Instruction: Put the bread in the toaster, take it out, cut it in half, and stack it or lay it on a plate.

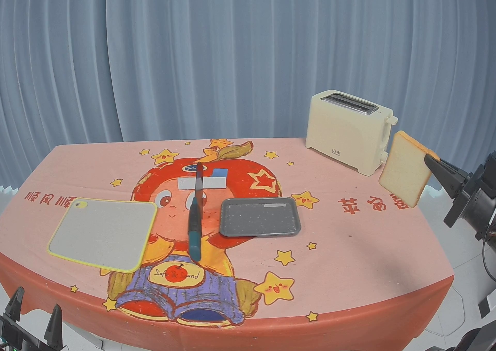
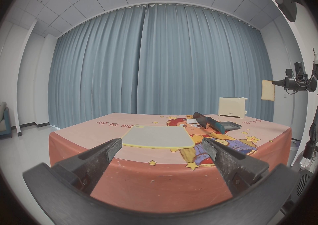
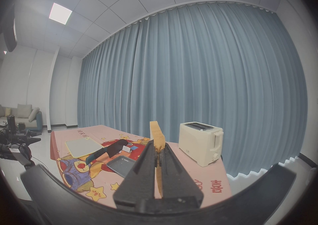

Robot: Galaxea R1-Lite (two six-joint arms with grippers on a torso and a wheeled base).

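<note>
Low by the near left corner of the table, the left gripper hangs a little above table height with its fingers spread wide. Just beyond it, the board lies on the cloth, its near rim close to the table edge. Farther on and to that gripper's right, the knife rests with its handle toward the near side and its blade propped on small blocks. The grey plate lies flat just beside the knife. Out past the table's right edge, in open air, the right gripper pinches the top corner of the bread, which hangs upright. The toaster stands just beyond the bread, to this gripper's left, near the far right edge. Its slots face up. A curtain closes off the far side.
</note>
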